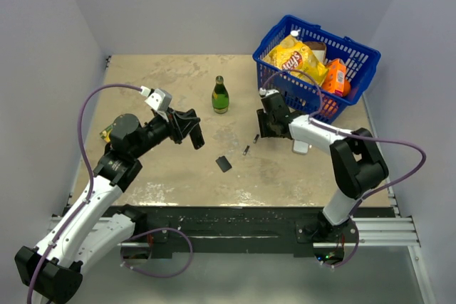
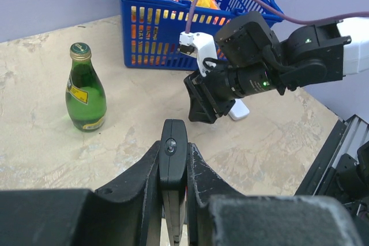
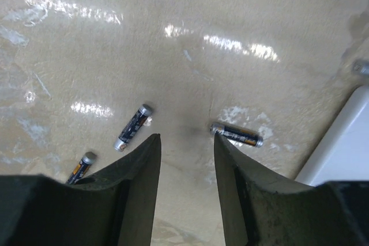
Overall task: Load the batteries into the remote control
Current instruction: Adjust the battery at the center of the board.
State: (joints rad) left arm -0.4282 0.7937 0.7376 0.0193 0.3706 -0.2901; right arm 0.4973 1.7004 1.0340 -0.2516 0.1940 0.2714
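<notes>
Left claw: left gripper (image 2: 173, 156) clamped tight on the slim black rectangular remote control (image 2: 173, 140), held clear of the table.
Right claw: right gripper (image 3: 185, 142) jaws apart, holding nothing, low over the beige tabletop (image 3: 190, 21).
Batteries: three small dark-and-silver cylindrical batteries (image 3: 133, 127) (image 3: 235, 134) (image 3: 81, 168) lying loose beside the right fingertips.

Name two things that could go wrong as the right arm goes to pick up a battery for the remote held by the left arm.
1. The open right gripper hovers over bare table. The batteries lie just outside its jaws, so a descending finger could knock one rolling, perhaps against the white device.
2. The left gripper pinches the remote control by its broad faces. Pressing a battery in might twist or slip it.
</notes>
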